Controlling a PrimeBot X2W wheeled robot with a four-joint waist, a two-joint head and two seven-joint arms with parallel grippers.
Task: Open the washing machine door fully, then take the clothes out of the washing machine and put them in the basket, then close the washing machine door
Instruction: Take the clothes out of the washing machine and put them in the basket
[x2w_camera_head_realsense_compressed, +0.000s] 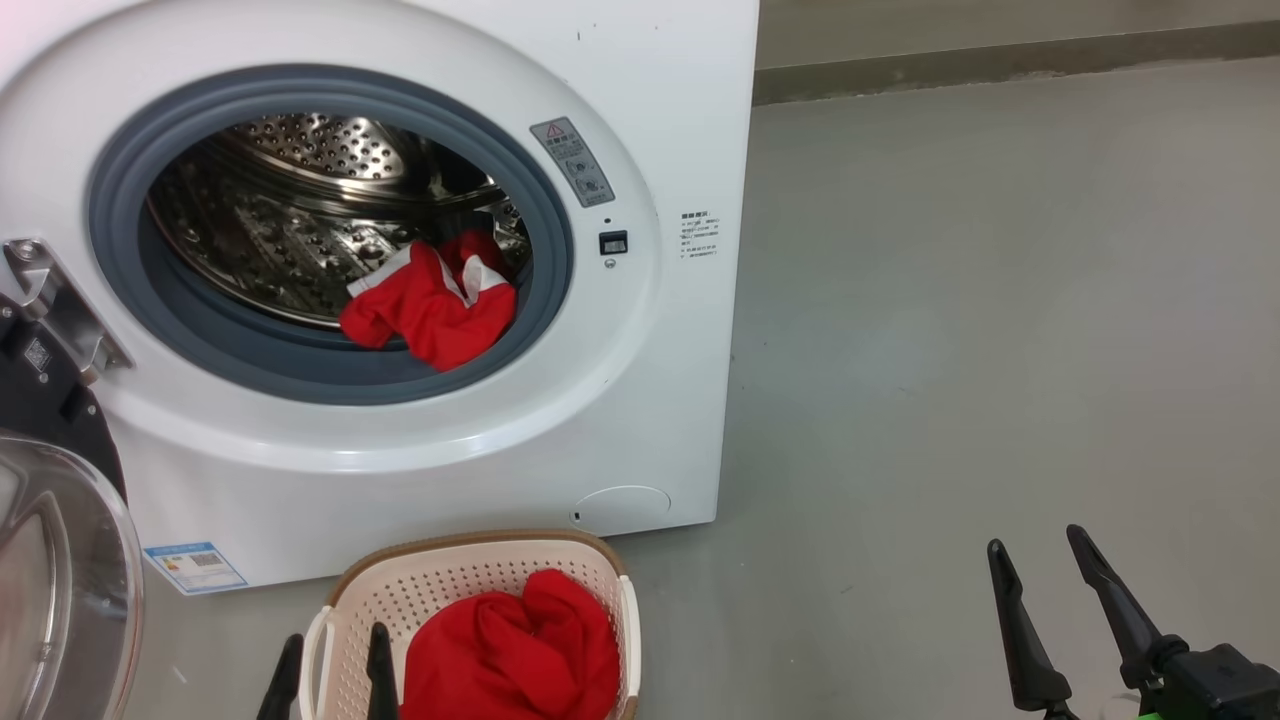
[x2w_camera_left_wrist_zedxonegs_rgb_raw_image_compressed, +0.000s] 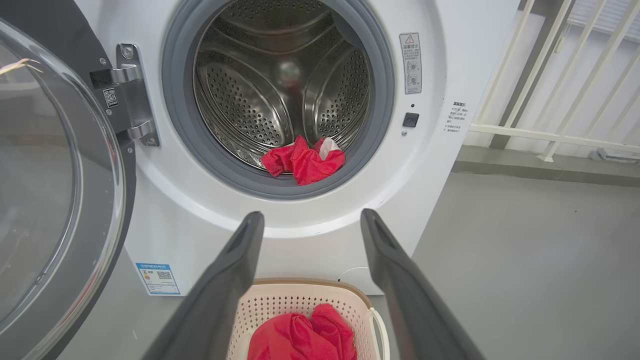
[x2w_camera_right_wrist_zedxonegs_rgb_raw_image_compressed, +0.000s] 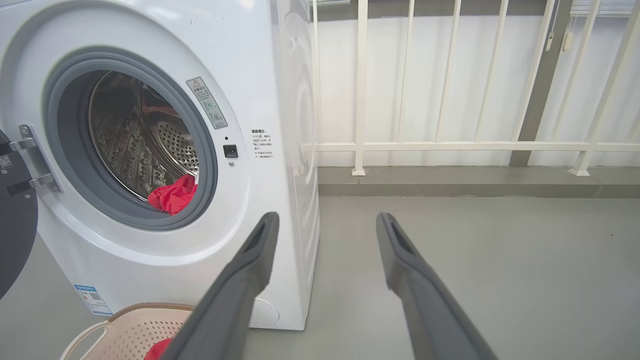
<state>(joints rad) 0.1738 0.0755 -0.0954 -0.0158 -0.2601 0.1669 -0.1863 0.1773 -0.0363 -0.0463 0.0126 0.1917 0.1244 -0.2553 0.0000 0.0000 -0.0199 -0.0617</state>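
Observation:
The white washing machine (x2w_camera_head_realsense_compressed: 640, 90) stands with its door (x2w_camera_head_realsense_compressed: 60, 570) swung open to the left. A red and white piece of clothes (x2w_camera_head_realsense_compressed: 430, 305) lies on the lower right of the grey gasket, also seen in the left wrist view (x2w_camera_left_wrist_zedxonegs_rgb_raw_image_compressed: 302, 162). Another red garment (x2w_camera_head_realsense_compressed: 515, 650) sits in the cream basket (x2w_camera_head_realsense_compressed: 450, 575) on the floor before the machine. My left gripper (x2w_camera_head_realsense_compressed: 335, 650) hangs open over the basket's left side, empty. My right gripper (x2w_camera_head_realsense_compressed: 1040, 560) is open and empty over bare floor to the right.
Grey floor (x2w_camera_head_realsense_compressed: 1000, 350) stretches to the right of the machine. A white railing (x2w_camera_right_wrist_zedxonegs_rgb_raw_image_compressed: 450, 145) and a low kerb run along the back. The open door's glass bowl (x2w_camera_left_wrist_zedxonegs_rgb_raw_image_compressed: 45, 190) juts out at the left.

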